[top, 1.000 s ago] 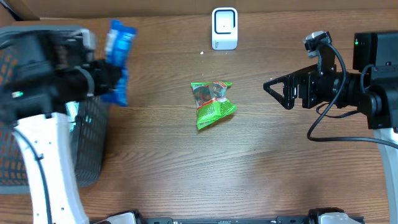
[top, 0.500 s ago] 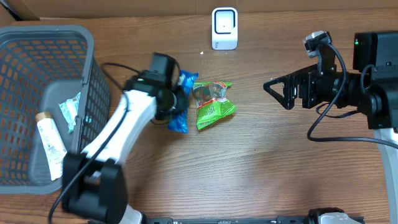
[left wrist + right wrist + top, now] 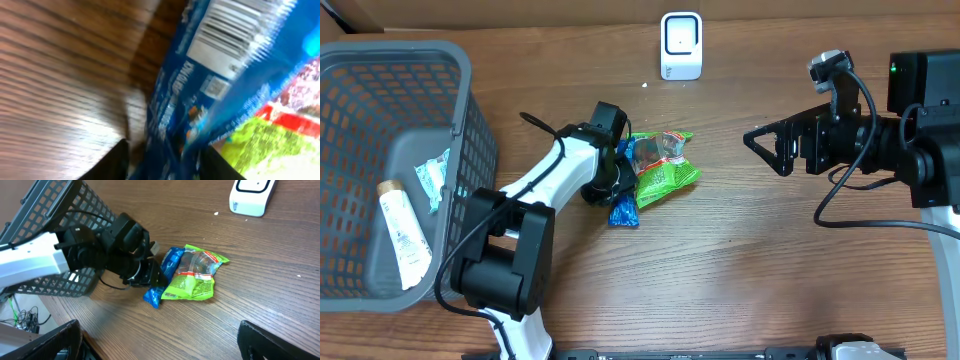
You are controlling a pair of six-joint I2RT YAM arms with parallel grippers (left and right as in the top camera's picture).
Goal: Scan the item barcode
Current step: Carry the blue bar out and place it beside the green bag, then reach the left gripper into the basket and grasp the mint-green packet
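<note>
The basket stands at the left of the bench. The left tool straddles the blue packet, which lies on the bench touching the green packet. Whether it is clenched or released cannot be told. The step in hand appears to be handling the packet for scanning. Next, the blue packet must be let go, with the green packet crowding it. The right tool hangs released, jaws wide.

From here the right end effector has its two dark fingers way out at the bottom corners, with nothing but bare wooden bench between them. Further up, the left end effector on its white arm is down right at a blue packet lying against a green packet, though I can't tell if it's actually gripping. The mesh basket is behind that arm, and a white scanner sits top right.
</note>
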